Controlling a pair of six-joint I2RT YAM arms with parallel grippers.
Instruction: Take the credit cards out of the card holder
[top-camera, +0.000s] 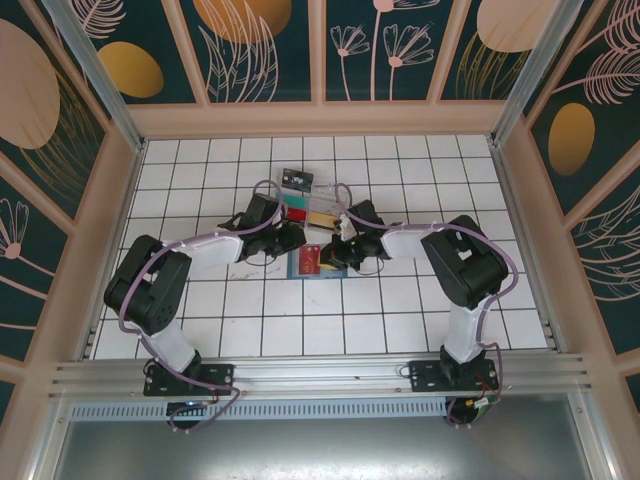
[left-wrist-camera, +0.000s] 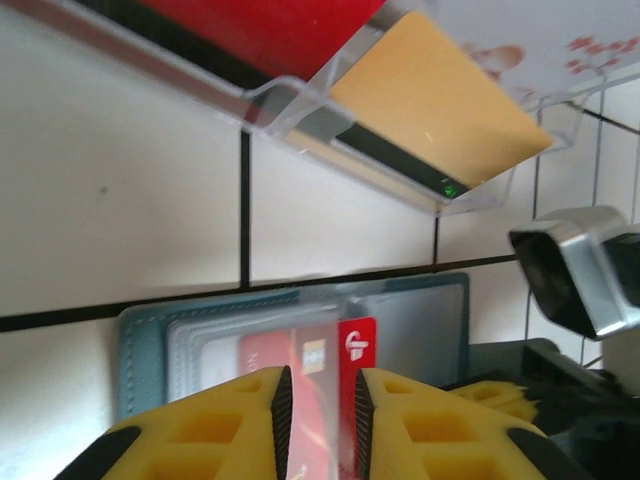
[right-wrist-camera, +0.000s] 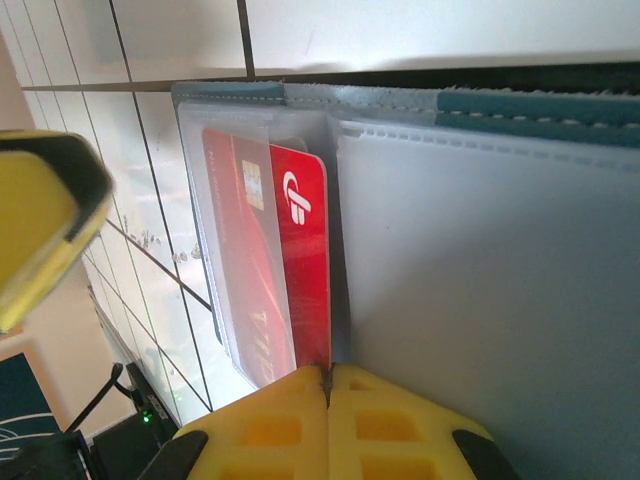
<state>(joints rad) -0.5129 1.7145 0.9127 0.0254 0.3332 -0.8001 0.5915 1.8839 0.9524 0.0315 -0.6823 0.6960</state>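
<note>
The reddish credit card (right-wrist-camera: 295, 240) is sitting in the card holder (right-wrist-camera: 520, 104), which is lying open and flat on the white tiled table (left-wrist-camera: 120, 200), near its middle in the top view. The card is sticking part-way out of a clear pocket on the holder's left half. Its logo end is showing bare while the rest is lying under the plastic. A blue card is not showing in any pocket, so I cannot tell where it is.

The right gripper (right-wrist-camera: 328, 378) is reaching in from about 3 o'clock of the holder. Its yellow fingers are pressed together, with the tips meeting at the card's corner, by the fold between the two halves. Whether they are touching the holder is not clear.

The left gripper (left-wrist-camera: 320, 385) is coming in from about 10 o'clock. Its fingers are standing slightly apart, with the card showing through the narrow gap. It does not appear to be pinching anything, though contact is hard to judge.

At 12 o'clock of the holder a clear divided tray (left-wrist-camera: 290, 100) is holding a yellow card (left-wrist-camera: 430, 100) and something red.

Judging by this, the task is looking barely begun. The reddish card is only partly drawn and not yet free. Sliding it fully out and finding the second card are both remaining.
</note>
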